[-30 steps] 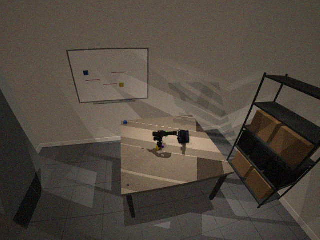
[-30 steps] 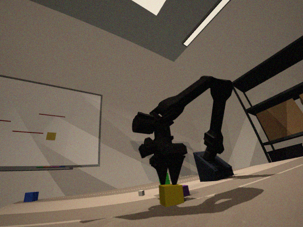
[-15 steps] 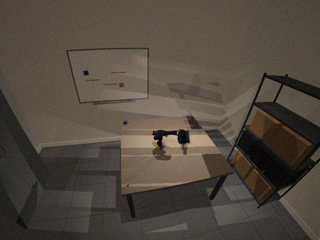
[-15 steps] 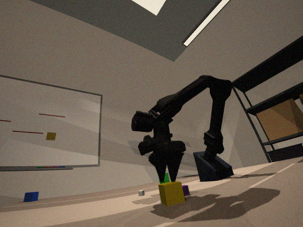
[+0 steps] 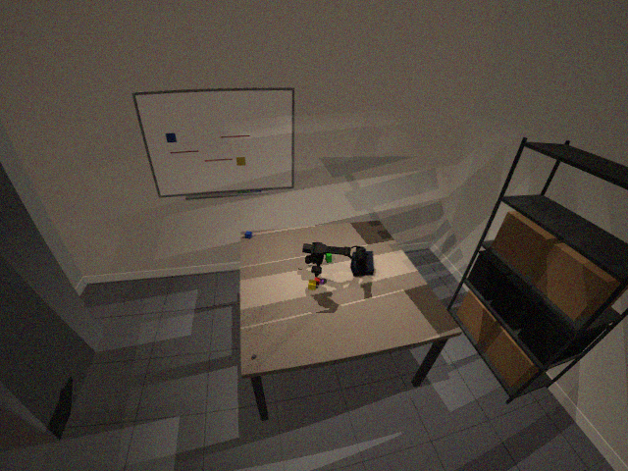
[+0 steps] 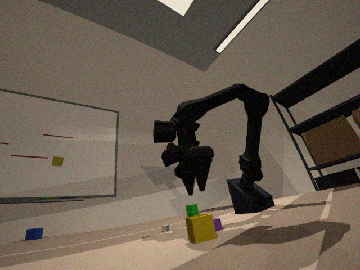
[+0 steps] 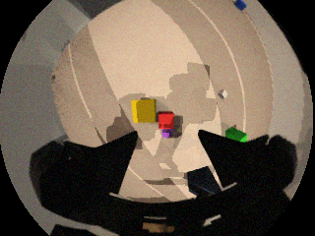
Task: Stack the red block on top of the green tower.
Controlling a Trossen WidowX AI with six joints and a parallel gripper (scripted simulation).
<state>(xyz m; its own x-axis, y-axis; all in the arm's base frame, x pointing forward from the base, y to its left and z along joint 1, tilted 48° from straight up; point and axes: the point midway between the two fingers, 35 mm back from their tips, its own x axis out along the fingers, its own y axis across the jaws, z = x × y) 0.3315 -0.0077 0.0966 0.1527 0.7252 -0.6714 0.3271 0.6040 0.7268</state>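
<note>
The red block [image 7: 166,120] [image 5: 318,280] sits on the table, close beside a yellow block [image 7: 144,111] [image 6: 201,228] [image 5: 311,285] and a purple block [image 7: 165,133] [image 6: 217,224]. In the exterior view the red block is hidden behind the yellow one. The green tower [image 7: 236,134] [image 5: 328,257] [image 6: 192,210] stands apart from them, to the right in the wrist view; its lower part is hidden in the exterior view. My gripper [image 6: 196,192] [image 7: 168,133] is open and empty, pointing down above the blocks, with the red block a little ahead of the space between the fingertips in the wrist view.
A blue block [image 5: 248,235] [image 6: 34,233] [image 7: 240,5] lies at the table's far left corner. A small pale block [image 6: 165,228] [image 7: 223,93] lies left of the green tower. The dark arm base [image 6: 251,200] [image 5: 362,263] stands right of the blocks.
</note>
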